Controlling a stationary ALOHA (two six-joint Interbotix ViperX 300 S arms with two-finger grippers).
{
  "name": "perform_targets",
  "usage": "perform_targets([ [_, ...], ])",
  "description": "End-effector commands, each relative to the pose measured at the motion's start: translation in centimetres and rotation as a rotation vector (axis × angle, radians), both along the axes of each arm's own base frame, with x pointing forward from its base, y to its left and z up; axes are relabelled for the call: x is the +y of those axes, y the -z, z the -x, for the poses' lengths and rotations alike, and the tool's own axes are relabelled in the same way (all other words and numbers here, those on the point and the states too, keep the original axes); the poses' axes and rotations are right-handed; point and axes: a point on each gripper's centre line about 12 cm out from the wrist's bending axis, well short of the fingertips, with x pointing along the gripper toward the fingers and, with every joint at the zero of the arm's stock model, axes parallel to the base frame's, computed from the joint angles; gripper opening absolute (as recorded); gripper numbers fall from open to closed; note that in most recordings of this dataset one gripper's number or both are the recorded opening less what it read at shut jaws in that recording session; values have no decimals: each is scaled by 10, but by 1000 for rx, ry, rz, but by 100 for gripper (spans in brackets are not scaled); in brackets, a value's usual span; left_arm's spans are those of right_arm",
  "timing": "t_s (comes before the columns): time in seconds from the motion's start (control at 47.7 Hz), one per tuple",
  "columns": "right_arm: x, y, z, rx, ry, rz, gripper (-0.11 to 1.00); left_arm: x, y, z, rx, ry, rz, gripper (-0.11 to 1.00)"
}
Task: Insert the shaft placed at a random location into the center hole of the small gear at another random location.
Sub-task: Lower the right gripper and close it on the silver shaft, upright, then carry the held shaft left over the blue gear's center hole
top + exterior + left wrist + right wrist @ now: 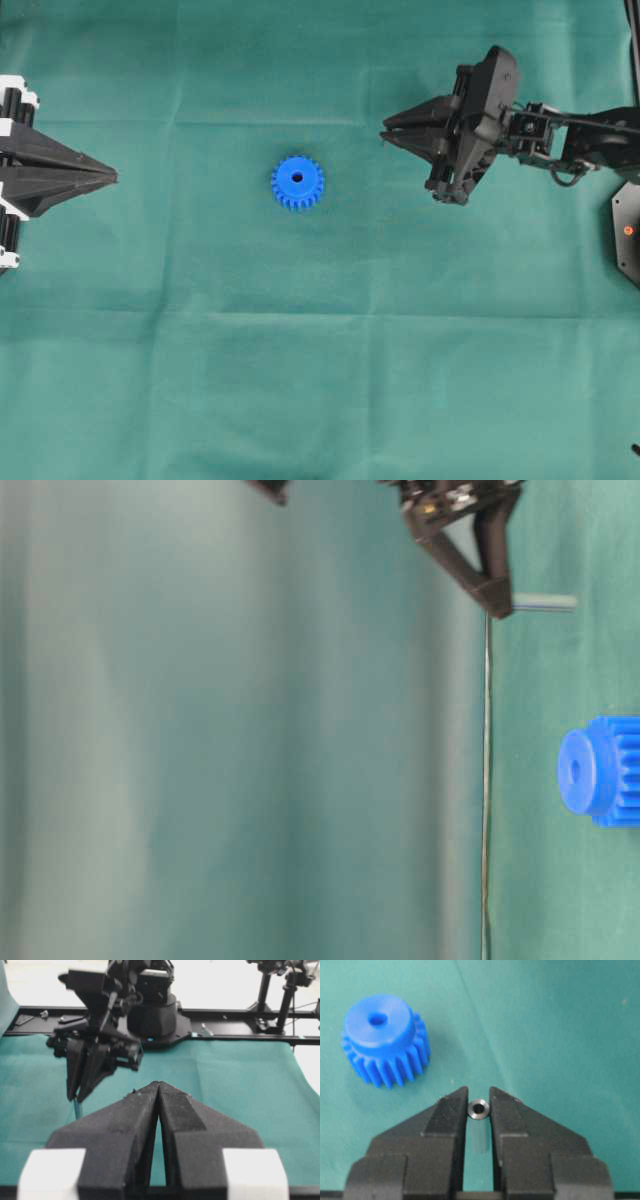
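The small gear [297, 182], bright blue, lies flat on the green cloth with its center hole [297, 178] facing up. In the right wrist view the gear [382, 1040] sits ahead and to the left of the jaws, apart from them. My right gripper [479, 1092] is shut on the shaft [479, 1109], a short grey pin seen end-on between the fingertips. From table level the shaft [545, 603] sticks out of the right gripper's tip [497, 605], off the cloth and away from the gear [600, 770]. My left gripper [158, 1083] is shut on nothing at the far left [110, 177].
Green cloth [320, 380] covers the whole work surface, with faint fold lines. The right arm's black base [152, 1015] and a metal frame rail [240, 1037] stand at the cloth's far edge in the left wrist view.
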Motion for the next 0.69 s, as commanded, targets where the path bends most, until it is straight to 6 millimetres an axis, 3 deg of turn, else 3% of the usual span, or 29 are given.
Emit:
perform_targets([
  [0.0, -2, -28, -6, -39, -15, 35, 12, 0, -7, -2, -15, 2, -3, 0],
  [0.105, 0, -38, -4, -43, -20, 39, 12, 0, -6, -2, -14, 3, -4, 0],
  [0.398, 0, -38, -7, -47, -25, 38, 12, 0, -5, -2, -5, -1, -3, 0],
  [0.671, 11, -41, -34, -62, -73, 36, 12, 0, -5, -2, 0, -1, -3, 0],
])
